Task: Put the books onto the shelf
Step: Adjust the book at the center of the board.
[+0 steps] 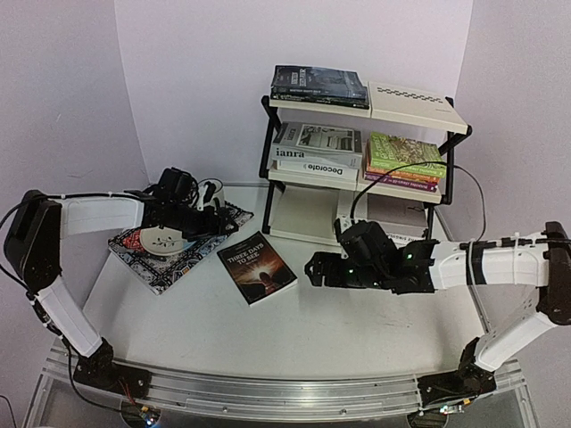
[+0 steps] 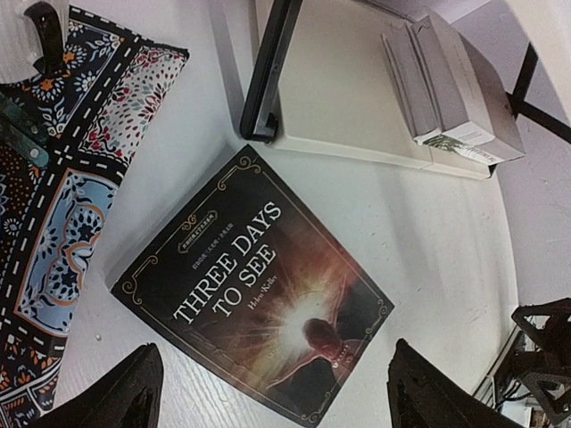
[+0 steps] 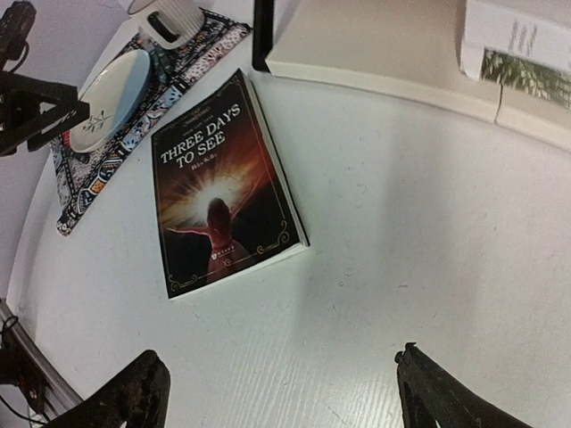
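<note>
Both pairs of jaws stand wide apart, and neither has hold of anything. The left gripper [image 2: 272,392] looks straight down on the 1 book [image 2: 257,308] not yet shelved, "Three Days to See". It lies flat, cover up, on the table [image 1: 357,330]. The right gripper [image 3: 272,397] has the same book at its 11 o'clock.

From above, the book is at 9 o'clock of the right gripper, near but apart. It is at 5 o'clock of the left gripper, which hangs over the mat [image 1: 165,272]. The shelf [image 1: 415,105] stands at 1 o'clock of the book, and all 3 tiers already carry books.

The likeliest trouble is the pickup:
- **Sliding:** a thin paperback lying flat gives a finger no edge to get under. A push from the right would probably slide it toward 9 o'clock and onto the mat.
- **Pinching the cover:** if the jaws catch only the cover, the pages would likely fan open and the book would droop.
- **Clash of arms:** both grippers look at the 1 book, so they could meet above it if both go in.
- **Crockery:** a low sweep by the left arm could knock the plate [image 3: 111,98] or the cup [image 3: 169,18] on the mat.
- **Shelving:** the black post at the book's 12 o'clock could catch a corner. A book laid crooked on a stack might tip it.
</note>
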You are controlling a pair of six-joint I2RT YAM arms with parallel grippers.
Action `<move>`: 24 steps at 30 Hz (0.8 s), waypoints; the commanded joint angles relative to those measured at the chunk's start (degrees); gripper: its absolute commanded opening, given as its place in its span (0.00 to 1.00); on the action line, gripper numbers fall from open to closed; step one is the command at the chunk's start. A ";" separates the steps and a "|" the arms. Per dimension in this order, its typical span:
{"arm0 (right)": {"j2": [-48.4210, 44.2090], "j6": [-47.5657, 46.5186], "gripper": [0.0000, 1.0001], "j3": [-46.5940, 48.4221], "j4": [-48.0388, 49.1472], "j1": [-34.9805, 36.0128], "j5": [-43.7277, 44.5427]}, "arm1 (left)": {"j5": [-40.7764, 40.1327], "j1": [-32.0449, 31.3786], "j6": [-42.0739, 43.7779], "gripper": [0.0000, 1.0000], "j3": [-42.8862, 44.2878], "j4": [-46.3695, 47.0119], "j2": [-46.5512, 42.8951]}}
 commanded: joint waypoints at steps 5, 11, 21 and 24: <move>8.93 16.81 0.86 -2.37 13.43 4.16 3.19 | -0.16 0.24 6.47 0.77 4.64 3.12 8.07; 15.78 21.53 0.86 -1.89 20.36 5.80 3.08 | -1.22 0.25 10.39 0.74 8.22 3.12 14.26; 24.23 21.70 0.86 3.01 24.02 7.18 2.03 | -2.97 0.24 14.51 0.80 13.09 3.07 21.21; 25.54 21.75 0.86 3.51 25.62 7.53 1.88 | -4.19 0.24 14.88 0.80 13.77 3.06 22.84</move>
